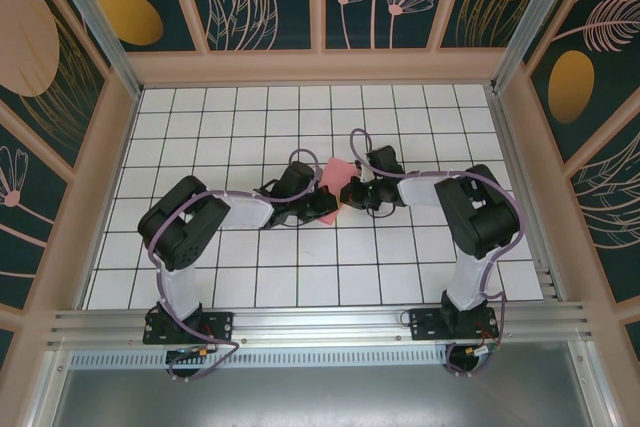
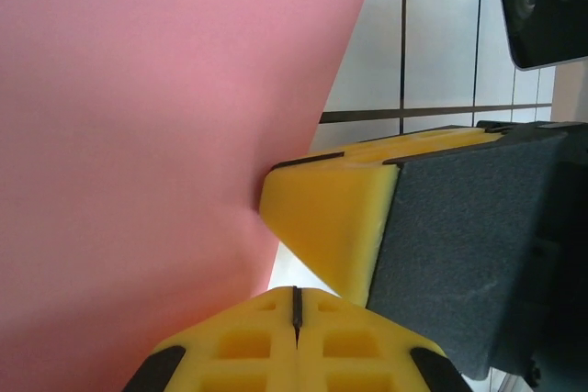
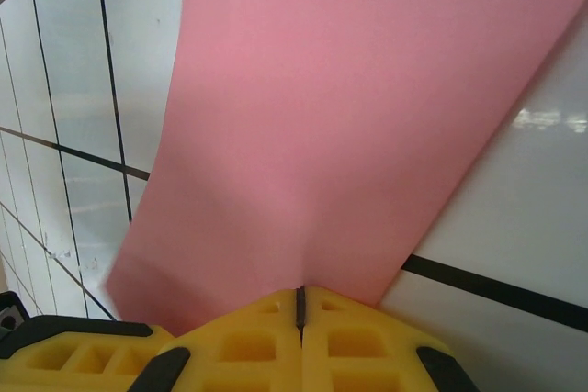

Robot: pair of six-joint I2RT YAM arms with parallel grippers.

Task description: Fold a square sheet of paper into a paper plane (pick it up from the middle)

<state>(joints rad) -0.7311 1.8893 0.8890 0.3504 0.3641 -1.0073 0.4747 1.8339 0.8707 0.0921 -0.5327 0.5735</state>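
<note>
from where i stand the two arms meet over the middle of the table (image 1: 200,277), with the square sheet of paper (image 1: 338,169) lifted between them, so the pick-up looks done. the right gripper (image 3: 299,293) is clenched, and the pink paper runs straight into the seam between its fingers, so it is pinching the sheet. the left gripper (image 2: 296,298) is clenched too, with the paper close against its left side, though i cannot tell whether the sheet is between its pads. i see no pointed dart and cannot make out any sharp creases, so i'd judge most of the folding is left to do.
</note>
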